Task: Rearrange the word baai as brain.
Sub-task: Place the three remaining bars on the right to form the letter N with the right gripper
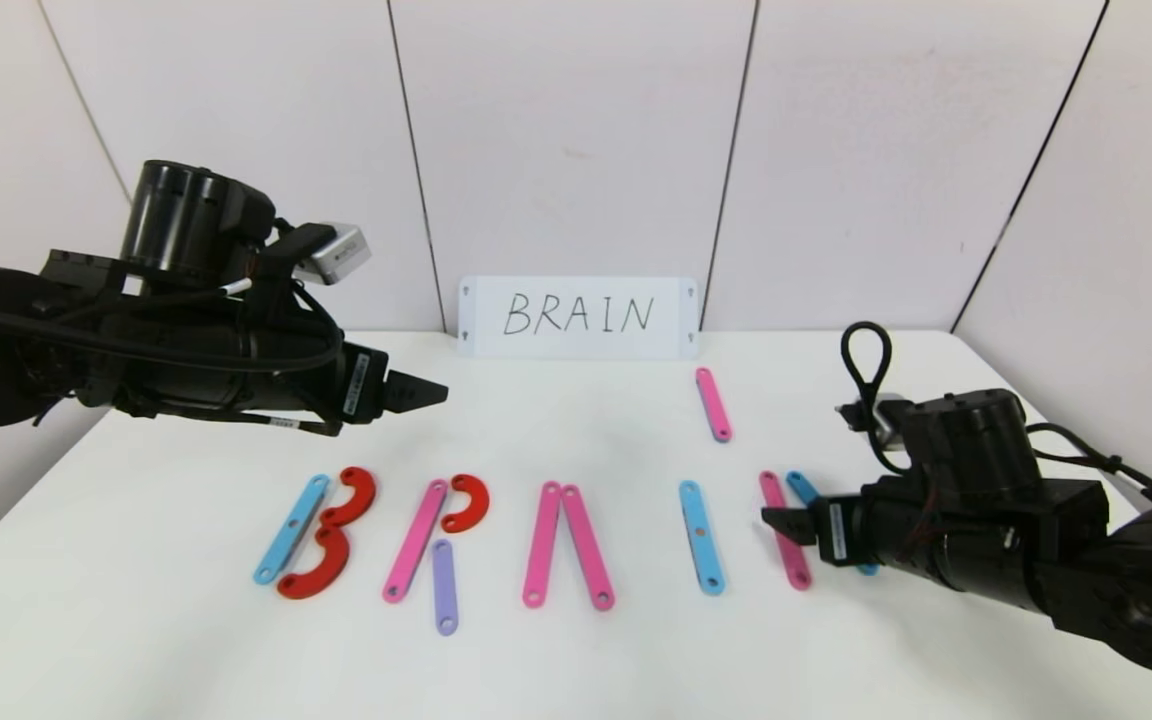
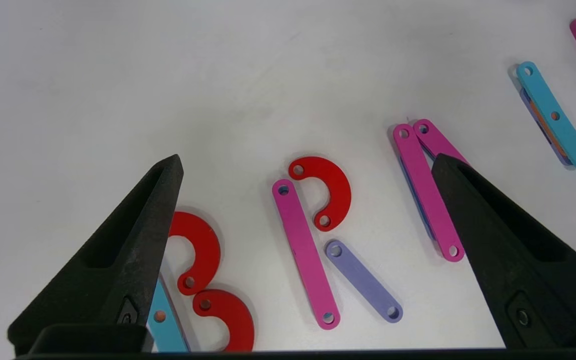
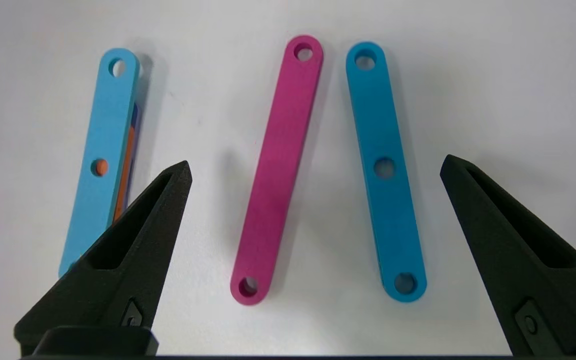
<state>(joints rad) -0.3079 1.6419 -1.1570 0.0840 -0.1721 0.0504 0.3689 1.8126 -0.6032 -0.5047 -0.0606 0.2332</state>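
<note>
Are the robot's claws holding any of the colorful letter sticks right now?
No. The left gripper and the right gripper are both open and empty, hovering above the strips on the table.

Matt plastic strips [image 3: 278, 170], smooth white table [image 1: 136, 640], paper card [image 1: 578, 317]

White table [image 1: 116, 640] — coloured strips [image 1: 541, 545] (flat)

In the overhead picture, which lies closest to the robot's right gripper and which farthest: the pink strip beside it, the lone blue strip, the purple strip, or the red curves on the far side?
From the right gripper, which hangs open:
1. Pink strip, right at its tip.
2. Lone blue strip, just toward the middle.
3. Purple strip, left of centre.
4. Red curves, far left, in the B.
</note>
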